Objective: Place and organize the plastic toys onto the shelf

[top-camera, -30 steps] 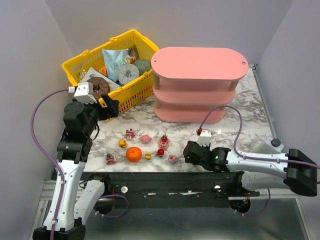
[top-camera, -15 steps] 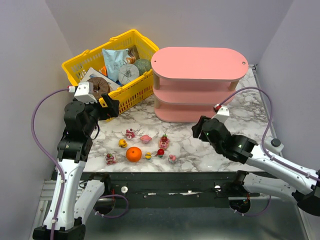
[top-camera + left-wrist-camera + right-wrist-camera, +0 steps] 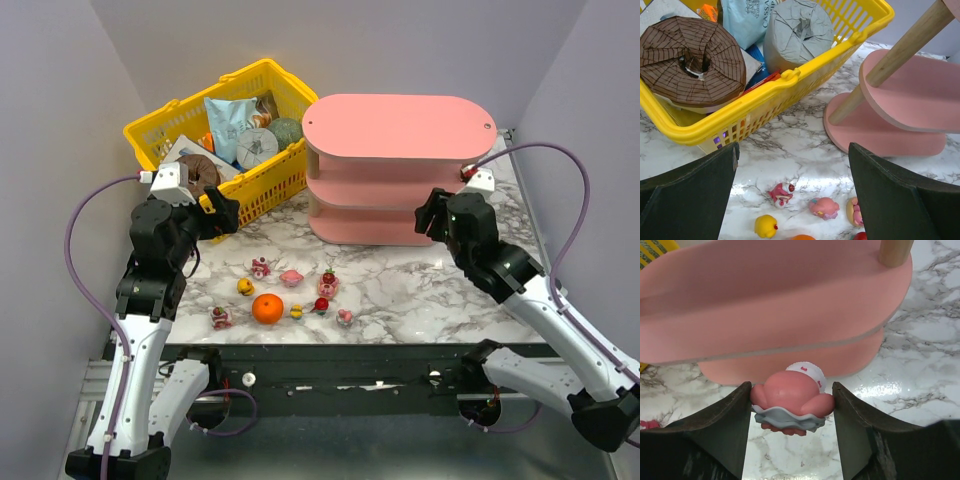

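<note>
Toys lay nearest me: the loose plastic toys [image 3: 292,277] were scattered on the marble tabletop [image 3: 400,290] around an orange ball [image 3: 267,309], left of centre and closer to my left arm than to my right. My left tool [image 3: 215,211] hung beyond them, by the near wall of the yellow basket [image 3: 262,185], jaws spread wide with nothing between them.

My right tool [image 3: 430,213] had the work in hand. It was clamped on a pink toy [image 3: 790,392], a rounded figurine on a grey scalloped base, gripped by its sides. That tool stood at the right end of the shelf [image 3: 400,125], pointing left and far towards it. In its wrist view the toy sat just short of the shelf, with the bottom board's edge behind it, the middle board's face open beyond, and a wooden post [image 3: 895,250] off to the right. Which tier it was level with I couldn't tell.

The shelf's long axis ran left to right, so I judged the coming move to be a short push away from me onto a board, clear of that post. No toy showed on the top board.
</note>
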Motion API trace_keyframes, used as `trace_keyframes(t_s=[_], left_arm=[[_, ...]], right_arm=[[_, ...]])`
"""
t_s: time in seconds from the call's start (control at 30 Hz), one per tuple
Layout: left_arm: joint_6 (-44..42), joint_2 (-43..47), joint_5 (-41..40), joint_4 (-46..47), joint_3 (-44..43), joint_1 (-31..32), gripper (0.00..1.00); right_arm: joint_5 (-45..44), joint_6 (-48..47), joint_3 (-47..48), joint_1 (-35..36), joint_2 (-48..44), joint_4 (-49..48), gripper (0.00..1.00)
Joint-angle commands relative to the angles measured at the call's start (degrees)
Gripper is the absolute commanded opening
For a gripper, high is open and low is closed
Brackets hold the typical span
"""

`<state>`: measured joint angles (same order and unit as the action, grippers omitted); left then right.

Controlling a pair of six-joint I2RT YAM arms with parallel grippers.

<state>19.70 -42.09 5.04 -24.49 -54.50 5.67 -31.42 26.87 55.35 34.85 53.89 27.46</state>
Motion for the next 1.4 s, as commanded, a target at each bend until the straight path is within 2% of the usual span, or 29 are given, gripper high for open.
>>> trace_keyframes(t_s=[0.0,0.57,1.03,1.37], left_arm=[[0.07,-0.19,1.38,1.11,0.54,-0.31,0.99],[-0.1,-0.45,1.2,0.94,0.8,-0.31,0.99],[-0.19,-0.63,0.85,0.76,0.89,-0.31,0.99],[-0.19,-0.72,0.85,0.67,0.97,-0.31,0.99]], right_arm=[[7.95,-4.55,3.61,-3.99,2.97,-2.59,0.48],[12.96,-5.17,5.64,-10.15,10.27,-4.17,0.51],[10.24,-5.43,4.15,-11.21,13.35,-9.09,0.56],[9.18,-6.22,2.48,-11.21,14.84,-11.29,0.62]])
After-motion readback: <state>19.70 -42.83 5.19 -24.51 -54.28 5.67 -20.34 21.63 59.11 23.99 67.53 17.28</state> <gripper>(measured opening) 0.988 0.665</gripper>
